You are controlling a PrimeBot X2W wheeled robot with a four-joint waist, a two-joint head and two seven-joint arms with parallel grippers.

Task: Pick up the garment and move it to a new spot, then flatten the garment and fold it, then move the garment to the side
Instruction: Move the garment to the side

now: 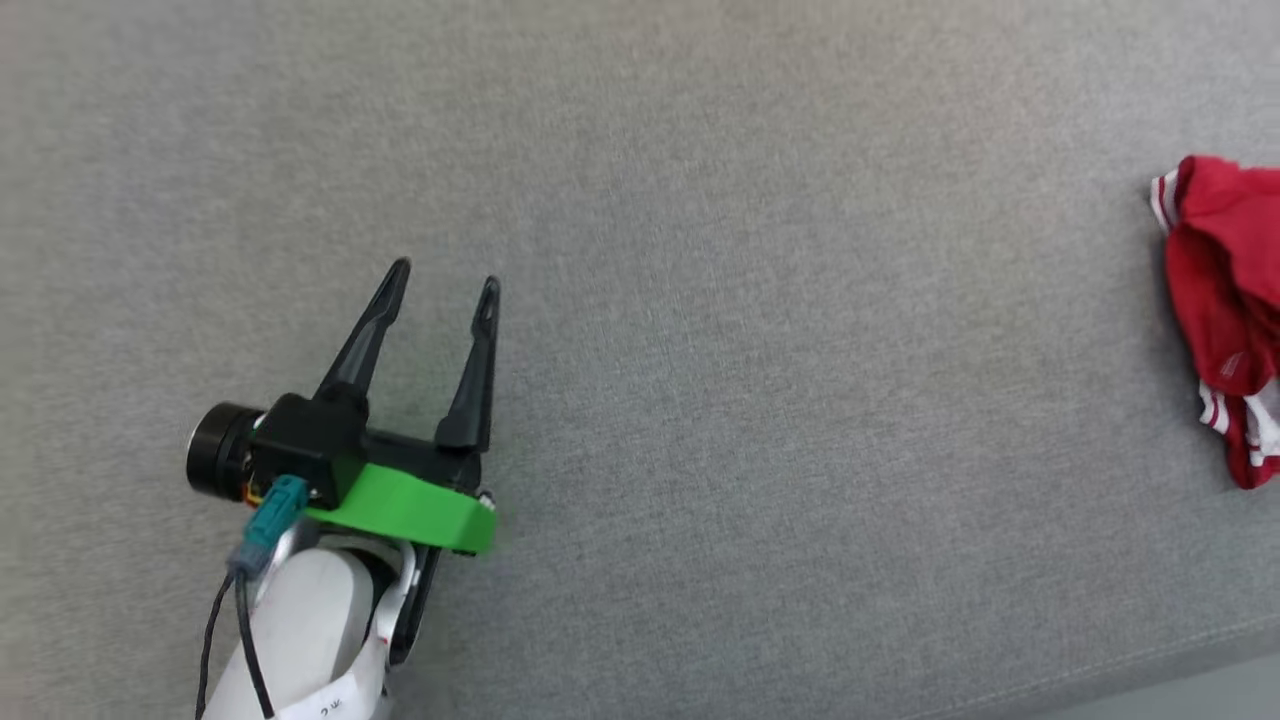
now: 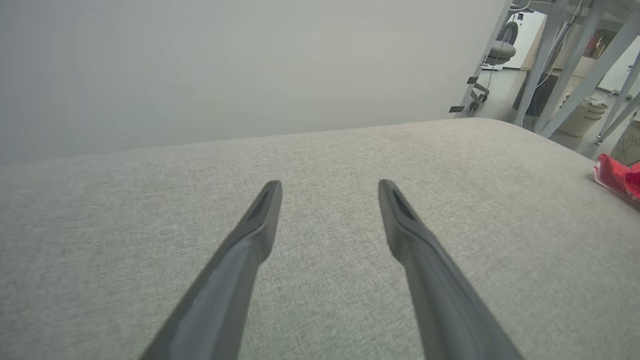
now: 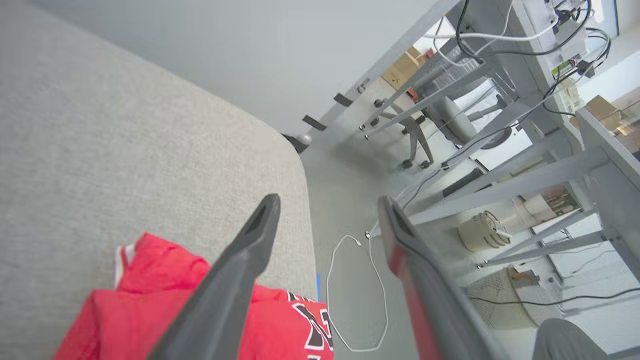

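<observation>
So the shirt (image 1: 1225, 310) is sitting in a crumpled heap at the far right of the grey surface (image 1: 700, 300) in the head view, partly cut off by the frame, with a bit of white-and-red striped trim poking out. The left gripper (image 1: 445, 275) hangs over bare fabric well away from it, fingers spread and nothing between them; its own wrist cam shows the same open gripper (image 2: 328, 185), with a sliver of red shirt (image 2: 617, 177) off at the right edge. The right gripper (image 3: 327, 200) is wide open too and holds nothing. The shirt (image 3: 150, 300) lies bunched below it, right by the surface's edge, black white-outlined lettering showing. A white cable (image 3: 350, 295) loops on the floor beyond.
</observation>
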